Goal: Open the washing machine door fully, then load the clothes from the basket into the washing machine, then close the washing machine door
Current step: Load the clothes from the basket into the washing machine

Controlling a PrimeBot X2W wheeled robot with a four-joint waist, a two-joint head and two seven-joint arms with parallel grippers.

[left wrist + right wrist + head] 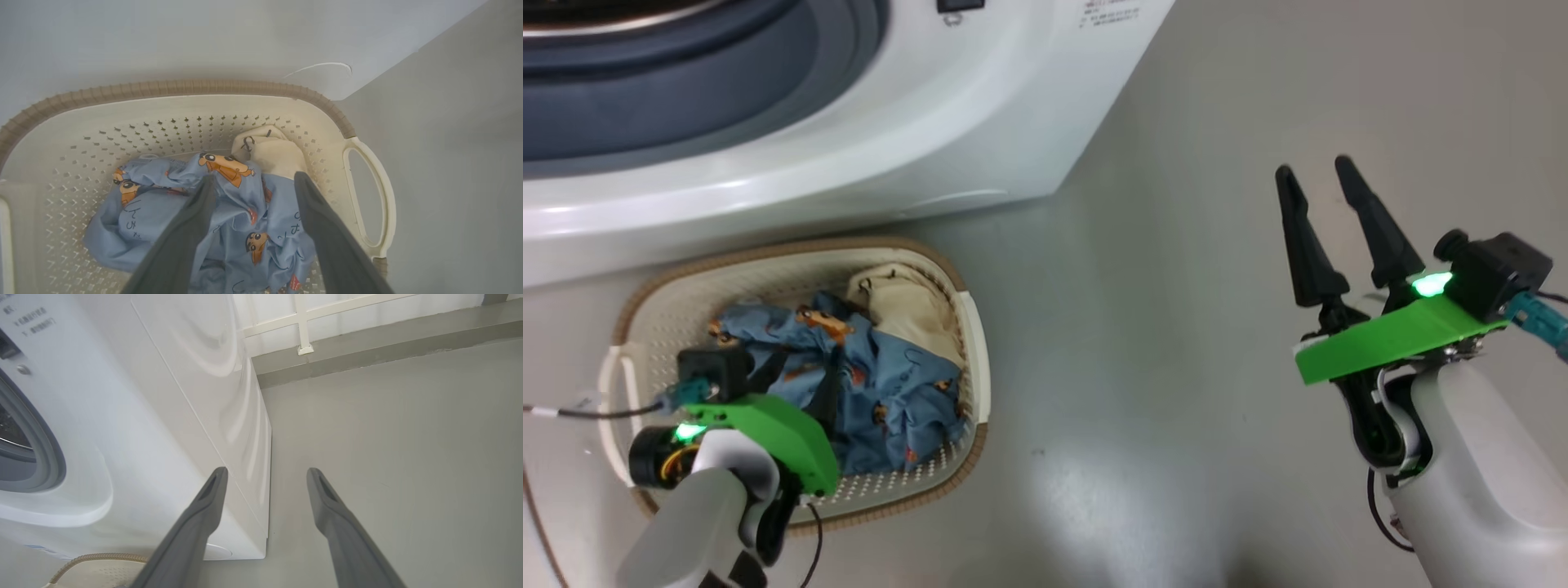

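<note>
The basket [974, 343] stands on the floor against the washing machine [890, 122], whose grey seal [686, 82] and open mouth show at the top left. The washing machine door is out of view. In the basket lie the clothes: blue cartoon-print fabric [890, 384] and a cream cloth [907, 310]. My left gripper [805, 359] reaches down into the basket, open, its fingers either side of a raised fold of the blue fabric [155, 212], with the cream cloth [273, 155] just beyond. My right gripper [1314, 167] hangs open and holding nothing over bare floor to the right.
The right wrist view shows the machine's front corner [122, 416], my right gripper [266, 471], the basket rim [94, 559] and grey floor [388, 437] running to a low kerb [367, 347] with a white railing. The floor [1143, 327] right of the basket is open.
</note>
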